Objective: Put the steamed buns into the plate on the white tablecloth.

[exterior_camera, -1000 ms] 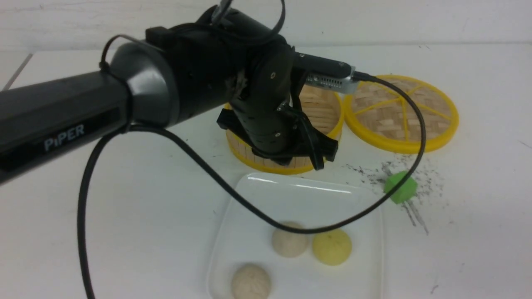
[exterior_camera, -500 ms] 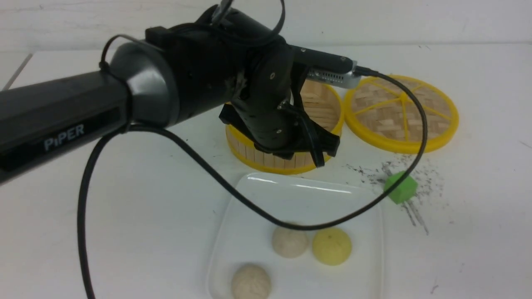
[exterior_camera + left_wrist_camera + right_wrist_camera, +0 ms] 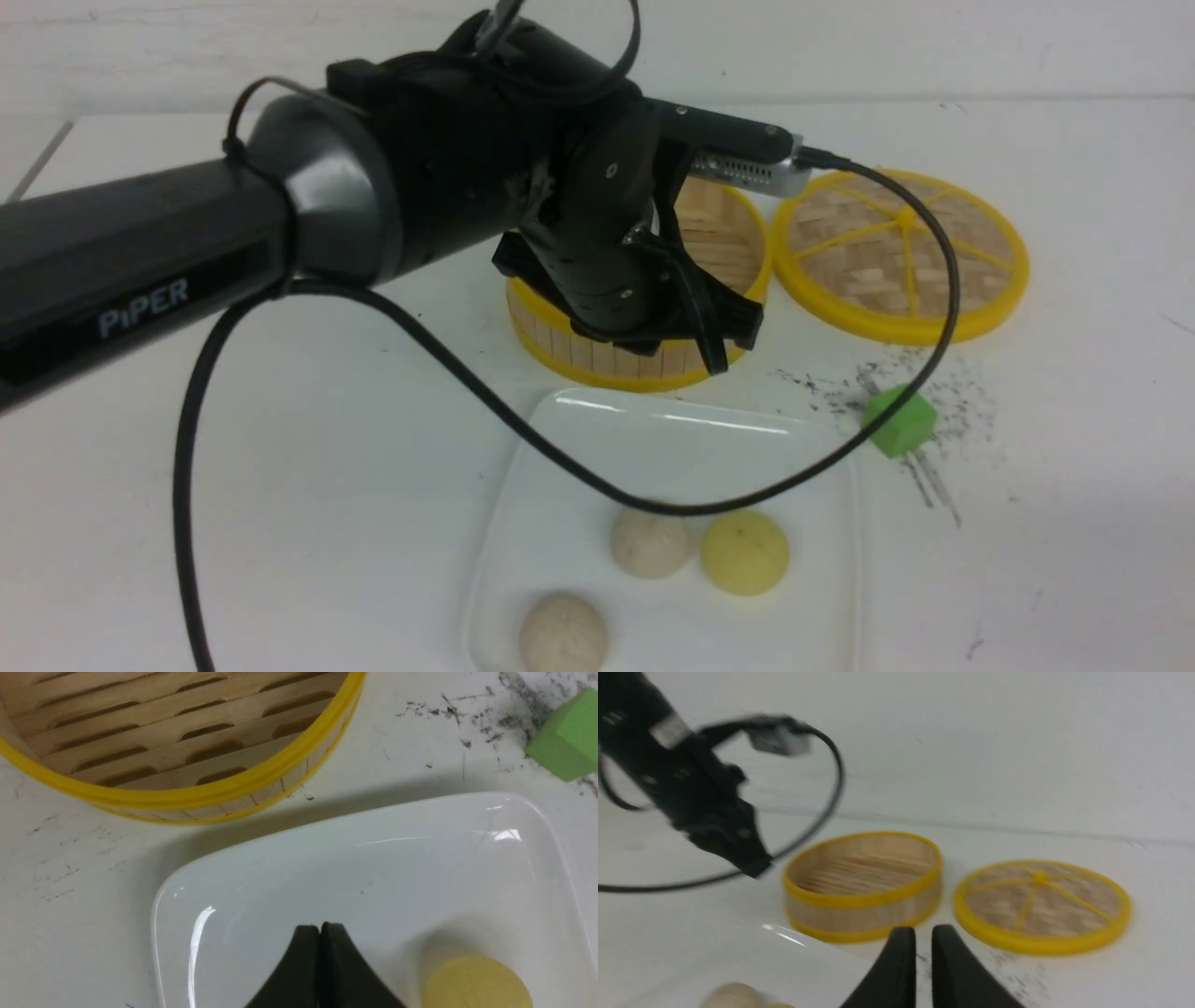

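The white plate [image 3: 681,448] lies on the white tablecloth [image 3: 280,467] at the front centre. Three steamed buns lie in it: a pale yellow one [image 3: 744,553], a beige one [image 3: 651,542] touching its left side, and another beige one [image 3: 563,633] nearer the front. My left gripper [image 3: 717,364] is shut and empty, above the plate's far edge in front of the bamboo basket [image 3: 597,359]. In the left wrist view its fingertips [image 3: 320,927] meet over the plate [image 3: 373,868], beside the yellow bun [image 3: 476,982]. My right gripper [image 3: 923,929] is slightly open and empty, and out of the front view.
The basket [image 3: 187,742] looks empty where its floor shows. Its flat yellow-rimmed lid [image 3: 901,252] lies to its right. A small green cube [image 3: 899,422] sits among dark marks right of the plate. The left arm's black cable [image 3: 560,457] hangs over the plate.
My left gripper has barely moved. The buns, plate, basket and lid have not moved.
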You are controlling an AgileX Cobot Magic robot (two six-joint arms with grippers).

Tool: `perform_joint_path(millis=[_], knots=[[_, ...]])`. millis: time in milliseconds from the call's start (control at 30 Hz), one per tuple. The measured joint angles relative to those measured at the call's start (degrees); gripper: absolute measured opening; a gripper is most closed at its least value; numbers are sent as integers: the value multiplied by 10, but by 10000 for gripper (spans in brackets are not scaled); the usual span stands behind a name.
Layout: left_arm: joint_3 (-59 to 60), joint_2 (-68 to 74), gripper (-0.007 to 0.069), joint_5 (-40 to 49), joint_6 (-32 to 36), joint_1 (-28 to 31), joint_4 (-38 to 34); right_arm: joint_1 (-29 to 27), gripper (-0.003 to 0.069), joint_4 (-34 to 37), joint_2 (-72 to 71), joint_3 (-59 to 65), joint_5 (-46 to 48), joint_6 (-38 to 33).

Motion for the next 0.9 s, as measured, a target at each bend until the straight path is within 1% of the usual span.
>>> perform_joint_path(millis=[100, 133, 267, 367, 567, 700, 800, 833, 867, 900], knots=[[0, -3, 10, 0, 5, 0, 9, -88, 82, 9, 0, 39, 9, 0], [0, -3, 10, 0, 6, 0, 11, -93, 81, 9, 0, 42, 9, 0], [0, -21, 13, 9, 11, 0, 29, -178, 83, 10, 0, 94, 19, 0], [0, -47, 14, 11, 13, 0, 41, -199, 83, 11, 0, 98, 52, 0], [0, -111, 17, 28, 14, 0, 58, -207, 86, 12, 0, 97, 77, 0], [0, -175, 17, 75, 13, 0, 58, -214, 92, 12, 0, 96, 79, 0], [0, -246, 19, 127, 13, 0, 65, -239, 97, 12, 0, 96, 80, 0], [0, -250, 19, 127, 13, 0, 66, -240, 97, 12, 0, 96, 80, 0], [1, -285, 19, 154, 14, 0, 76, -252, 99, 12, 0, 96, 80, 0], [2, -297, 19, 159, 14, 0, 82, -254, 99, 12, 0, 96, 80, 0]])
